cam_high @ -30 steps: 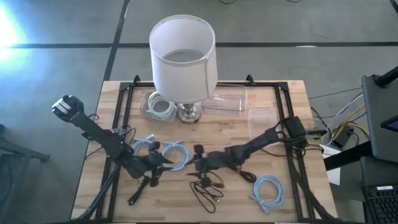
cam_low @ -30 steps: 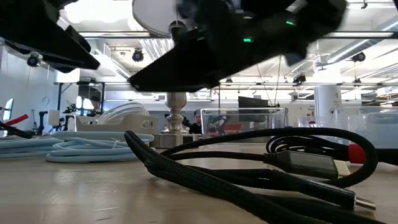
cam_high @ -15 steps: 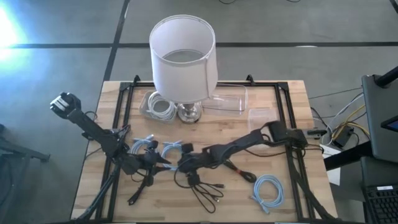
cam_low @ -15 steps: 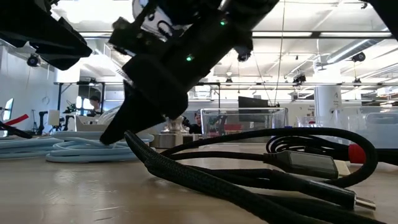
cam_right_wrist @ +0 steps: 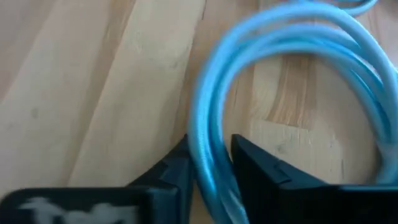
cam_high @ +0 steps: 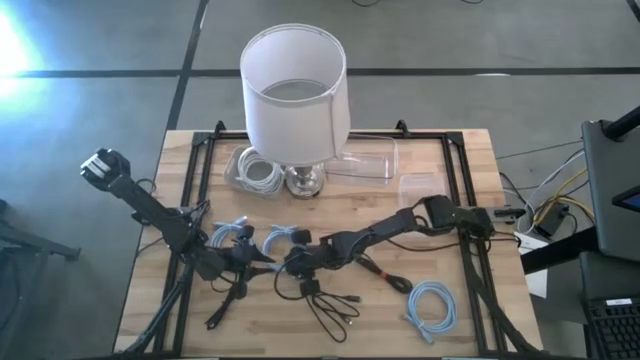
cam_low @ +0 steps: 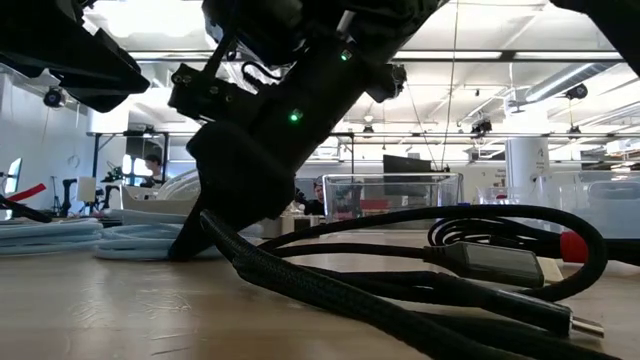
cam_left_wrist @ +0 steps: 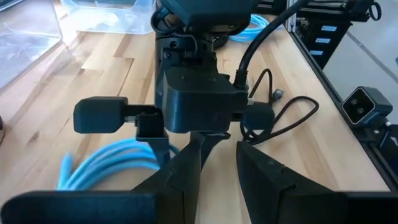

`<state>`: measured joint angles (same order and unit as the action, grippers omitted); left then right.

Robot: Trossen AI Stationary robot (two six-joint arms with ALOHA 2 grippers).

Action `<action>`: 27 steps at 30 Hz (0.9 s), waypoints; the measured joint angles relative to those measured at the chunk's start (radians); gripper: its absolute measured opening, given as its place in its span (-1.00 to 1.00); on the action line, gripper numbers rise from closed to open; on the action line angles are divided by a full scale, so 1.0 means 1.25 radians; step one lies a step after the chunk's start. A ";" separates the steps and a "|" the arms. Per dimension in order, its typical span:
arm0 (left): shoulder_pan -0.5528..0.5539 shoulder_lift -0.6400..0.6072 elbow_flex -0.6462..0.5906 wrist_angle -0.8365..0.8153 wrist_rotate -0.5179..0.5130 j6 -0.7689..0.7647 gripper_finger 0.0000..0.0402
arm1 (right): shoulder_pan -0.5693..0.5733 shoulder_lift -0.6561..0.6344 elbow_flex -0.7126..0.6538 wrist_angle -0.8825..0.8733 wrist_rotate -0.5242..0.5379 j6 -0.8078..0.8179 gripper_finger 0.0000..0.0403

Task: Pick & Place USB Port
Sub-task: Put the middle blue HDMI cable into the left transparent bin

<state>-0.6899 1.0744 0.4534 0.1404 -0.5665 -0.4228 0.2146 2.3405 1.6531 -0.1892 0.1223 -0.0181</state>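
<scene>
Two light-blue cable coils [cam_high: 228, 236] [cam_high: 282, 240] lie left of the table's middle. My right gripper [cam_high: 288, 262] reaches across from the right and is down at the nearer coil, closing on several strands of it [cam_right_wrist: 208, 152]. In the low view it stands on the tabletop [cam_low: 215, 200]. My left gripper [cam_high: 250, 262] hovers just left of it with a narrow gap between its fingers [cam_left_wrist: 221, 146], and I see nothing in that gap. Black cables [cam_high: 330, 300] lie toward the near edge, one ending in a USB plug [cam_low: 500, 268]. My right gripper is closing on several strands of the blue coil's loop [cam_right_wrist: 211, 134] between its two fingers. The fingers [cam_right_wrist: 258, 165] come down slanting from the table's right and lie across the strands. The coil stays flat on the wood.
A lamp with a white shade [cam_high: 295, 85] stands at the far middle. Beside it are a clear box of white cable [cam_high: 252, 170] and clear containers [cam_high: 372, 160]. A third blue coil [cam_high: 430, 305] lies near right. Black rails [cam_high: 195, 200] run along both table sides.
My right gripper has moved only a little sideways, at the blue coil beside my left gripper. It has also come down to the tabletop. The coil has stayed in place.
</scene>
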 joint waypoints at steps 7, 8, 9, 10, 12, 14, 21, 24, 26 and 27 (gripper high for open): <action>0.000 0.000 0.000 0.000 0.000 0.002 -0.47 | 0.004 -0.043 -0.003 -0.103 0.013 0.096 -0.91; 0.000 0.000 0.000 0.000 0.000 0.002 -0.47 | 0.006 -0.054 -0.005 -0.127 0.020 0.119 -0.92; 0.000 0.000 0.000 -0.001 0.000 0.003 -0.47 | 0.009 -0.065 -0.005 -0.147 0.033 0.148 -0.92; 0.000 0.000 0.000 0.000 0.000 0.003 -0.47 | 0.011 -0.080 -0.005 -0.172 0.046 0.175 -0.92; 0.000 0.000 0.000 -0.001 -0.002 0.003 -0.47 | 0.014 -0.115 -0.006 -0.240 0.067 0.233 -0.93; 0.000 0.000 0.000 -0.001 -0.002 0.003 -0.47 | 0.017 -0.154 -0.005 -0.309 0.088 0.278 -0.93; 0.000 0.000 0.000 -0.002 -0.003 0.003 -0.47 | 0.053 -0.288 -0.008 -0.511 0.269 0.351 -0.93; 0.000 0.000 0.000 -0.003 -0.003 0.003 -0.47 | 0.063 -0.354 -0.023 -0.556 0.395 0.390 -0.93; 0.000 0.000 0.000 -0.006 -0.003 0.003 -0.47 | 0.061 -0.388 -0.042 -0.575 0.463 0.420 -0.93; 0.000 0.000 0.000 -0.006 -0.003 0.003 -0.47 | 0.059 -0.402 -0.053 -0.582 0.484 0.431 -0.93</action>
<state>-0.6895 1.0748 0.4530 0.1324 -0.5697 -0.4191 0.2889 1.8376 1.5868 -0.9169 0.7276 0.5205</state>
